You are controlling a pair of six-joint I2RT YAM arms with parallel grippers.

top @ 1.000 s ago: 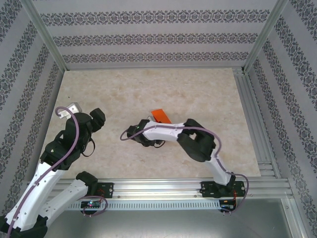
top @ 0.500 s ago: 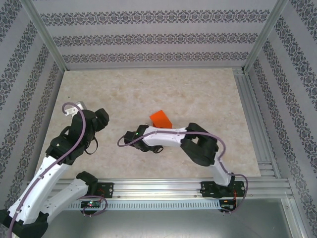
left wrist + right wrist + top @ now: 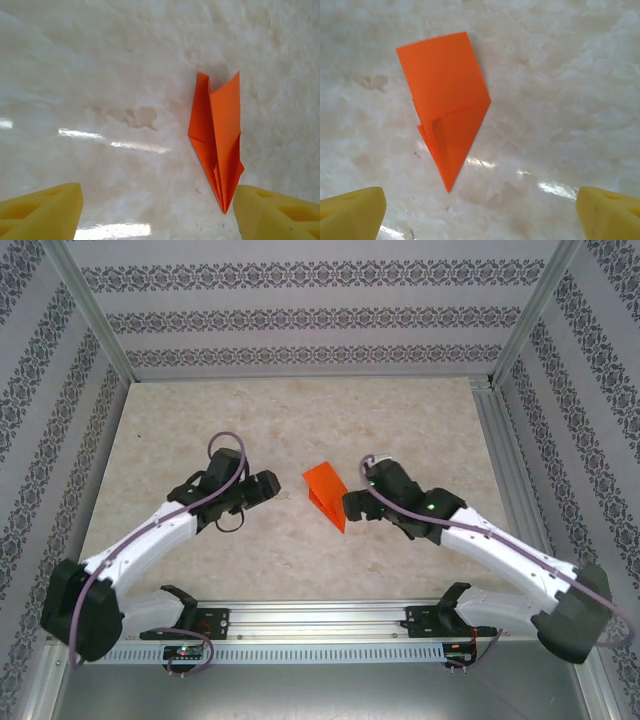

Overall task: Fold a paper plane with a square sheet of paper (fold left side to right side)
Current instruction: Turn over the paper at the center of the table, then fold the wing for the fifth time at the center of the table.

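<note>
**Workpiece position.** The paper plane [image 3: 327, 495] lies on the bench [image 3: 300, 420] near its centre, between the two pincers. Its pointed tip faces the near edge and its wide end faces the far edge. It is bright orange. In the left wrist view the paper plane [image 3: 217, 140] shows two layers that spread apart at the wide end and meet at the tip. In the right wrist view the paper plane [image 3: 447, 100] shows a broad flat panel with a smaller folded flap near the tip.

**Left pincer.** The left pincer [image 3: 266, 488] sits to the left of the plane, near it but apart. Its jaws stand wide. The yellow pads [image 3: 42, 212] hold nothing.

**Right pincer.** The right pincer [image 3: 354, 503] sits just beside the plane's right edge. Its jaws stand wide. The pads [image 3: 352, 212] grip nothing, and the plane's tip is clear of them.
</note>
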